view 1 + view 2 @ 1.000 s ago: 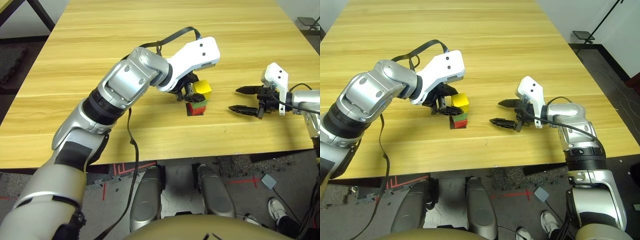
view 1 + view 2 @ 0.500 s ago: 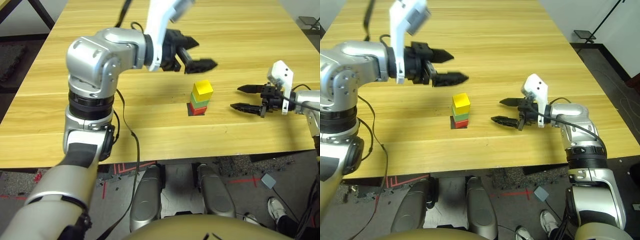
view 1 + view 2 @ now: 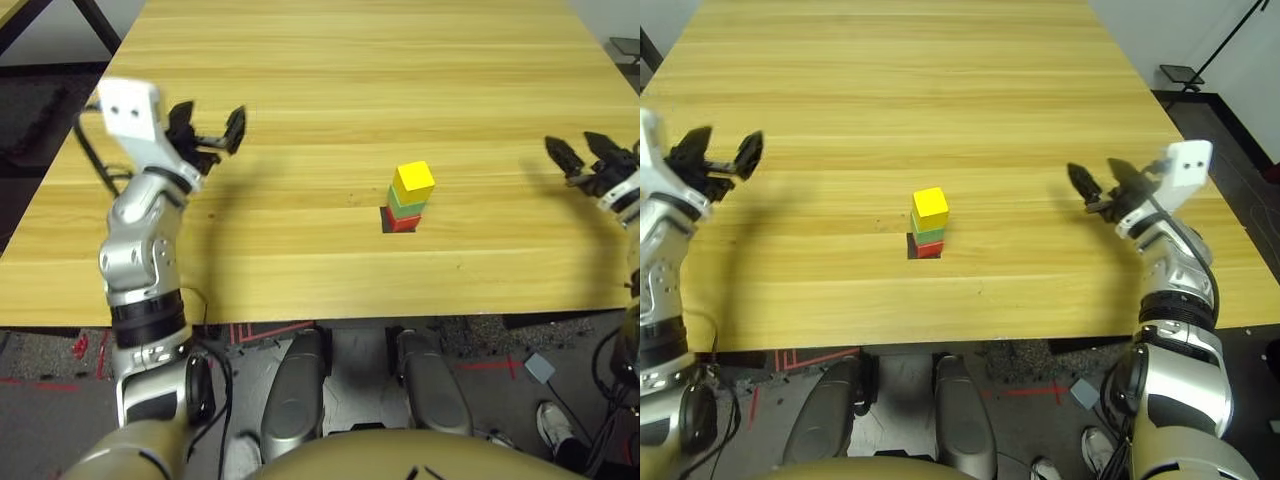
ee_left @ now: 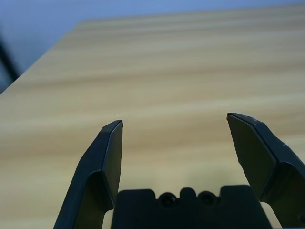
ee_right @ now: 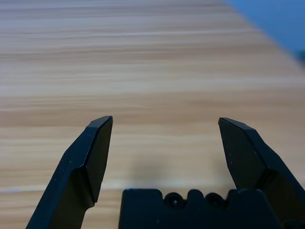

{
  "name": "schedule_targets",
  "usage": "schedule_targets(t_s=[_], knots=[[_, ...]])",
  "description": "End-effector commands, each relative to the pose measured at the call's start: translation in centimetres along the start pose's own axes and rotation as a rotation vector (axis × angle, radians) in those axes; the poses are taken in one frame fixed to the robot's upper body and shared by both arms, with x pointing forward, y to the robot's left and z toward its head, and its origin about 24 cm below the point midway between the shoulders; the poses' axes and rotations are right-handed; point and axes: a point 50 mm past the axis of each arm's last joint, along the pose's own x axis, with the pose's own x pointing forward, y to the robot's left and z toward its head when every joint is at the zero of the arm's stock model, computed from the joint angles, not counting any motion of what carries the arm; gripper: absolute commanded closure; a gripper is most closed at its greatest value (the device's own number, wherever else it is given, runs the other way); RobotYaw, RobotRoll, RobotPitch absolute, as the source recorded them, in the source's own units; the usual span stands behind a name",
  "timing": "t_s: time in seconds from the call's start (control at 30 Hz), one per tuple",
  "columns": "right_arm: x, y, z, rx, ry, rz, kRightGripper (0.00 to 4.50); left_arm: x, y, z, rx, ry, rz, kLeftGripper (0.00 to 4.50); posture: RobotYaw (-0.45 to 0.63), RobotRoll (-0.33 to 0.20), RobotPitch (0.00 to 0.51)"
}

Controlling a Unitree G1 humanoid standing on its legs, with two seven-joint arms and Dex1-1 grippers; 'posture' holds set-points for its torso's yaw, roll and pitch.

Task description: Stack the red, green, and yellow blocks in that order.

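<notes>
Near the middle of the table stands a tower of three cubes: the red block (image 3: pixel 402 223) at the bottom, the green block (image 3: pixel 405 204) on it, and the yellow block (image 3: pixel 414 181) on top, turned a little askew. My left gripper (image 3: pixel 208 131) hovers open far to the left of the tower, with nothing between its fingers (image 4: pixel 107 157). Far to the right, near the table's side edge, my right gripper (image 3: pixel 1096 180) is open and holds nothing, as its fingers (image 5: pixel 93 152) show.
A flat black square patch (image 3: pixel 386 219) lies under the tower. The wooden table (image 3: pixel 330 90) stretches bare behind and around the tower. Floor with red tape marks shows below the front edge.
The left arm has swung away from above the tower to the far left. The right gripper has drawn back to the right. The stack stands as before.
</notes>
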Motion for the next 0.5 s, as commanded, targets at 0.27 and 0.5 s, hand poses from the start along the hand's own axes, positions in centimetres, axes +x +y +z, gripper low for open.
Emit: schedule_targets(t_s=[0.27, 0.5], knots=[[-1.4, -1.7, -1.1, 0.003, 0.038, -0.113, 0.0, 0.4, 0.1, -0.8, 0.008, -0.069, 0.038, 0.02, 0.11, 0.028, 0.197], [-0.2, -0.5, -0.9, 0.016, 0.03, -0.068, 0.0, 0.3, 0.7, -0.9, 0.024, -0.085, 0.064, 0.02, 0.14, 0.022, 0.186]])
